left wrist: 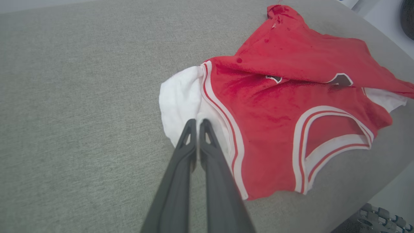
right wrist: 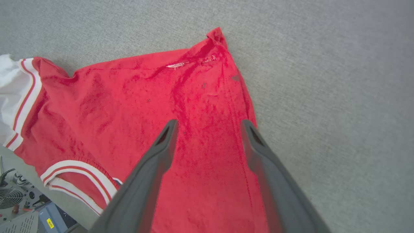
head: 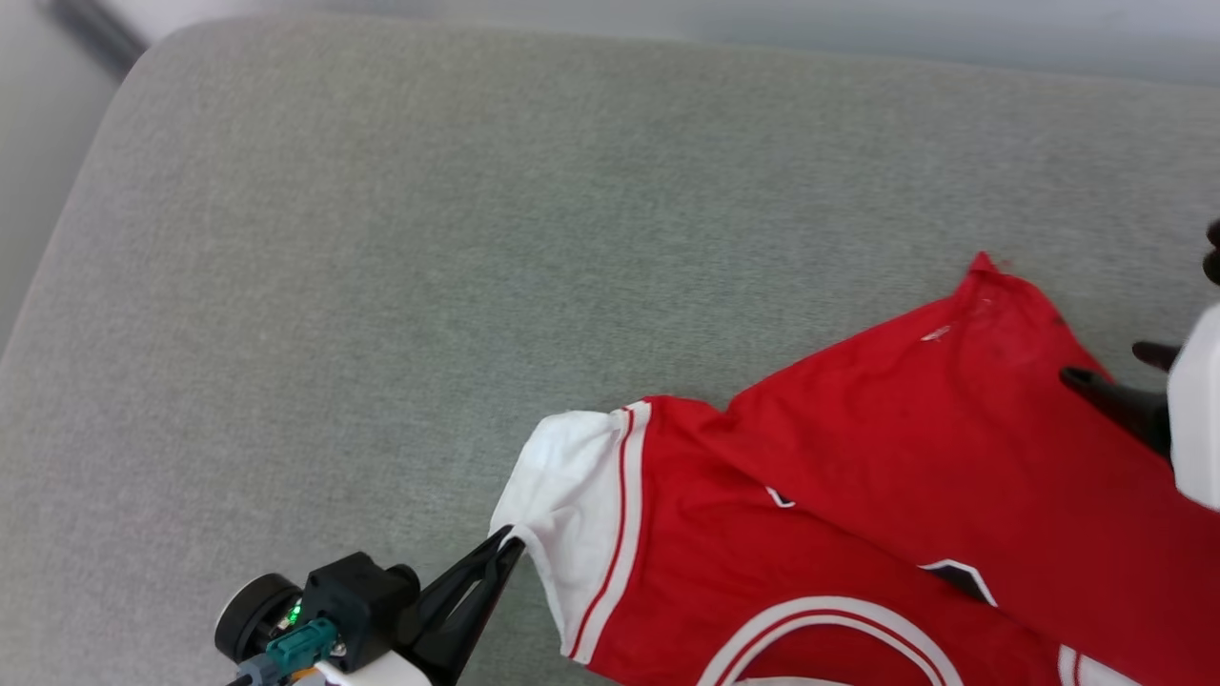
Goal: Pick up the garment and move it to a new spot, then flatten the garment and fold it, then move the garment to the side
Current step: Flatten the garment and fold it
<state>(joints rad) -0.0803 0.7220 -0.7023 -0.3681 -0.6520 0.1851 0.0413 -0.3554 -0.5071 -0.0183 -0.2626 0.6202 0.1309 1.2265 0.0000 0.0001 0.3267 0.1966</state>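
The left hand [left wrist: 197, 123] is clenched, its two fingers pinched on the edge of a white sleeve [left wrist: 178, 100] of the garment [left wrist: 275, 106]. The right hand [right wrist: 209, 126] is released, fingers spread wide over the red cloth; contact cannot be judged. One garment is counted, spread on the grey tabletop [head: 381, 286] between the two hands. Its lettering is mostly covered by a folded-over red flap.
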